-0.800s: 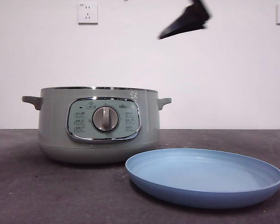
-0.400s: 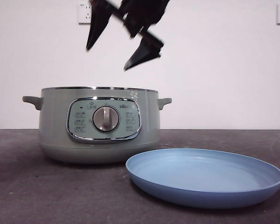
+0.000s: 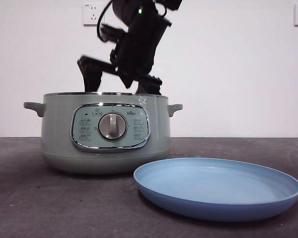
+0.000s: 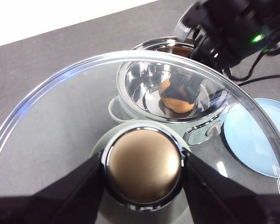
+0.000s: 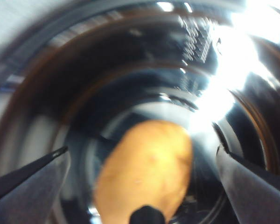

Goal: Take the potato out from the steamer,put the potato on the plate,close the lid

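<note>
the right gripper [image 3: 120, 82] is lowered into the open steamer [image 3: 105, 133] with its two jaws spread wide, one on either side of the potato [image 5: 144, 172]; nothing is gripped between them, and no contact with the potato can be made out in the blurred right wrist view. the potato is seen lying on the shiny floor inside the steamer, orange-brown and lengthwise between the jaws. in the front view the dark arm is seen coming down from 12 o'clock, its jaw tips dipped just behind the chrome rim.

the left gripper [image 4: 142, 170] is clamped on the knob of the lid [image 4: 74, 112], which is held up in the air, well apart from the steamer. through the glass the steamer and the potato [image 4: 176, 95] are seen at about 1 o'clock.

the plate [image 3: 217, 187] is set on the table [image 3: 20, 198] just beside the steamer, at its 4 o'clock in the front view, bare.
</note>
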Controlling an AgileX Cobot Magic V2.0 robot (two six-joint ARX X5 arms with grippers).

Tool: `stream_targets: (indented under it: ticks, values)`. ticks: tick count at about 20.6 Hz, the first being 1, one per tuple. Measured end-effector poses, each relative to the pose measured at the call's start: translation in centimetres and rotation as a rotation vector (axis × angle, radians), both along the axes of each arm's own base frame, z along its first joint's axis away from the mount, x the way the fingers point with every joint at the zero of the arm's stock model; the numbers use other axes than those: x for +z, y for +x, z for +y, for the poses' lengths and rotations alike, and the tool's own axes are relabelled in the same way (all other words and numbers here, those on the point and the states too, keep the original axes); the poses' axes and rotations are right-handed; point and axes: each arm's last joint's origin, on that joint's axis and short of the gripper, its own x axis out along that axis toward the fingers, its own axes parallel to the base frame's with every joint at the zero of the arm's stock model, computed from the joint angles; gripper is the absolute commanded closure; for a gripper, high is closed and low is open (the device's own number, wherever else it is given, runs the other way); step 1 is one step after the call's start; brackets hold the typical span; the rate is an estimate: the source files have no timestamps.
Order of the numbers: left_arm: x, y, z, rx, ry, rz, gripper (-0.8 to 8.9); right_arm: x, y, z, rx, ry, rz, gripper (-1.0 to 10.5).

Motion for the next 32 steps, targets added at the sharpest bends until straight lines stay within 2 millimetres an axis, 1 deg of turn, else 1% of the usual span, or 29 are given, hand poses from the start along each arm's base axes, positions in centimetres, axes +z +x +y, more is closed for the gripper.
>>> stream_targets:
  ticks: [2,3,5,11,14,16,20,21,22,26,28,29,30,32]
  values:
    - [0.0,0.0,0.0,0.0,0.0,0.0,8.22,-0.8,0.3,0.2,0.001,-0.015,0.001,2.7]
    - [0.0,0.0,0.0,0.0,0.0,0.0,8.22,-0.8,0.3,0.2,0.002,-0.015,0.001,3.1]
    - [0.0,0.0,0.0,0.0,0.0,0.0,8.22,-0.9,0.2,0.3,0.004,-0.017,0.002,3.5]
    - [0.0,0.0,0.0,-0.003,-0.002,0.001,8.22,-1.0,-0.4,0.4,0.021,-0.052,0.034,3.6]
    - [0.0,0.0,0.0,-0.003,-0.002,0.001,8.22,-1.1,-0.5,0.4,0.025,-0.062,0.046,4.5]
    - [0.0,0.0,0.0,-0.004,-0.002,0.001,8.22,-1.2,-0.6,0.4,0.028,-0.07,0.057,4.5]
    - [0.0,0.0,0.0,-0.006,-0.004,0.001,8.22,-1.5,-0.7,0.4,0.012,-0.095,0.063,7.4]
    - [0.0,0.0,0.0,-0.007,-0.004,0.002,8.22,-1.6,-0.7,0.4,0.01,-0.094,0.065,8.4]
    - [0.0,0.0,0.0,-0.007,-0.004,0.002,8.22,-1.6,-0.7,0.4,0.01,-0.093,0.065,9.7]
    - [0.0,0.0,0.0,-0.007,-0.004,0.002,8.22,-1.4,-0.5,0.5,0.008,-0.078,0.047,9.6]
    - [0.0,0.0,0.0,-0.007,-0.004,0.001,8.22,-0.8,-0.6,0.3,0.005,-0.069,0.035,9.6]
    - [0.0,0.0,0.0,-0.007,-0.004,0.001,8.22,0.3,-0.9,0.0,0.005,-0.057,0.021,9.6]
    - [0.0,0.0,0.0,-0.007,-0.004,0.0,8.22,1.9,-1.4,-0.5,0.005,-0.042,0.004,9.6]
    - [0.1,0.1,-0.1,-0.016,-0.013,-0.012,8.22,6.0,-3.0,-1.8,0.006,0.001,-0.049,9.6]
